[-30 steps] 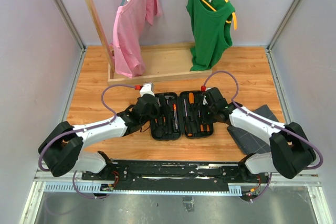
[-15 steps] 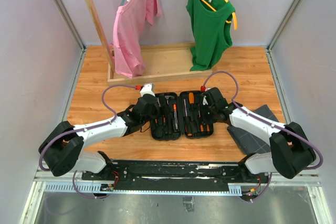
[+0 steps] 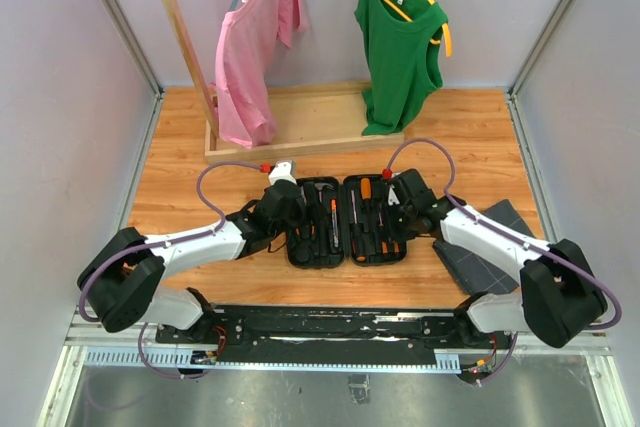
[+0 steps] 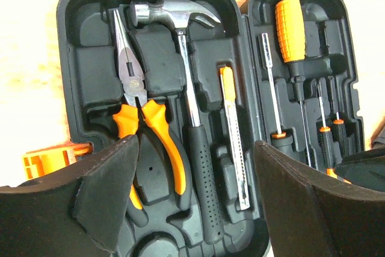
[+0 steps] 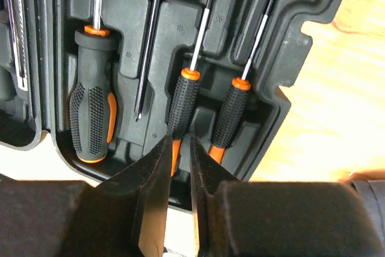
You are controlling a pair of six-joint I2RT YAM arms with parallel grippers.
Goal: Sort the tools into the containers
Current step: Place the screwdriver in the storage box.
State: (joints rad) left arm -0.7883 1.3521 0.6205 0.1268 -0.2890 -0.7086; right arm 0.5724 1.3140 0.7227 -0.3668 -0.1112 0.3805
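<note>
The black tool case lies open on the wooden table, both halves up. In the left wrist view its left half holds the orange-handled pliers, the black-handled hammer and a slim utility knife. Its right half holds several black-and-orange screwdrivers. My left gripper is open and empty, hovering above the hammer handle. My right gripper is shut and empty, just above a thin screwdriver's handle. No separate silver pliers show.
A dark grey flat tray lies right of the case, under my right arm. A wooden clothes rack with a pink shirt and a green top stands behind. An orange latch sticks out at the case's left edge.
Both arms have shifted only slightly over the case; my right gripper has edged slightly to the front. The tools have not moved.
</note>
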